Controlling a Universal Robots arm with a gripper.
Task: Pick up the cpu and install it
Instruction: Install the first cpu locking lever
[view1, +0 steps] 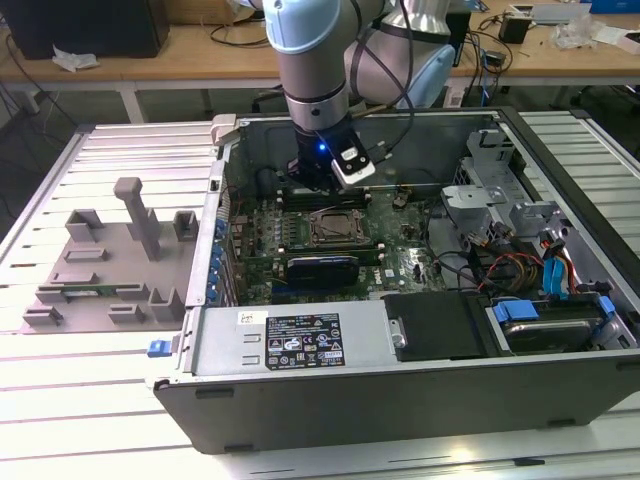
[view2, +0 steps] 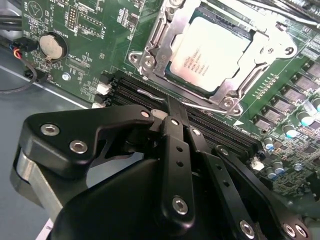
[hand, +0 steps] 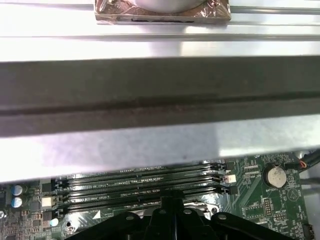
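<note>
Inside the open computer case (view1: 300, 345), the pincer (view2: 172, 107) hangs clenched and empty above the memory slots (view2: 220, 132). The chip (view2: 210, 52) lies just ahead of its fingertips, flat in the board's socket (view2: 150, 47) under the metal retaining frame, already seated.

The chip (view2: 210, 52) has a pale silver top with small dark print, in a grey metal frame (view2: 155, 37) on a green board (view2: 90, 30). The gripper (view2: 172, 117) is black with silver screws. Memory slots (hand: 140, 185) are black.
</note>
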